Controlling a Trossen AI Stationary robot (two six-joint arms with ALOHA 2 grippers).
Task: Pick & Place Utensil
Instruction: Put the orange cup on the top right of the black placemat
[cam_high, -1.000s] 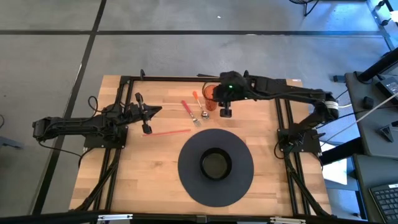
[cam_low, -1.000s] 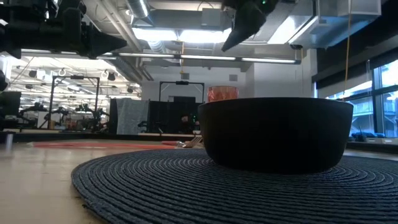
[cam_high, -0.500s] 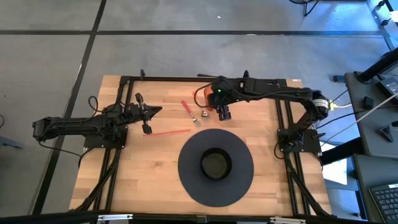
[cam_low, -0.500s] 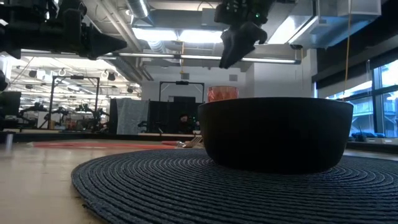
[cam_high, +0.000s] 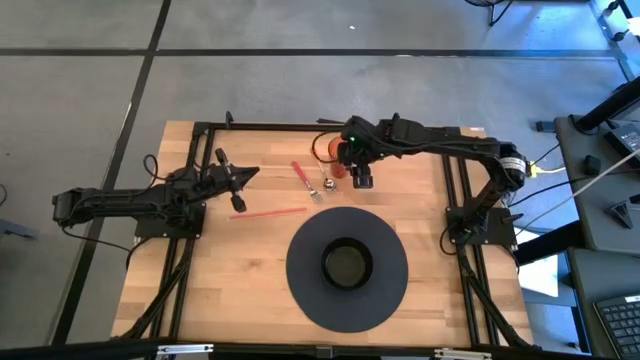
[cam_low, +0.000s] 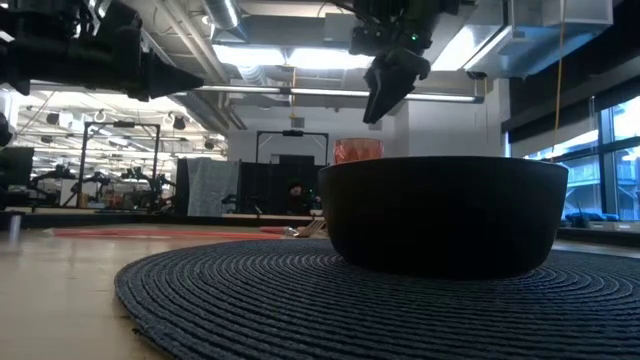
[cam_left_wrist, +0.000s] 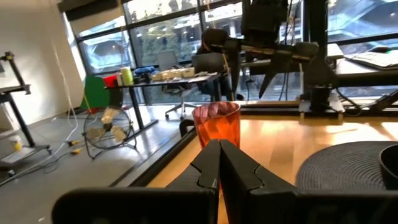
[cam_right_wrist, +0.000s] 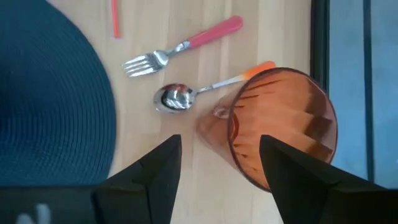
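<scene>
Right gripper (cam_high: 362, 178) above the utensils, fingers spread, nothing held.
Spoon (cam_right_wrist: 180, 96) and fork (cam_right_wrist: 180, 47) lie on the surface (cam_high: 250, 260) beside the orange cup (cam_right_wrist: 283, 127), next to the dark mat (cam_high: 300, 262); left gripper (cam_high: 238, 192) clenched, apart at the left.

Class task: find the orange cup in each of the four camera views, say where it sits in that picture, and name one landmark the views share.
High view: orange cup at the table's far edge, partly under the right arm.
Low view: cup behind the bowl, only its top showing.
Left wrist view: cup centre, upright.
Right wrist view: cup right of centre, partly behind the right-hand finger.
Shared landmark: the round mat.
</scene>
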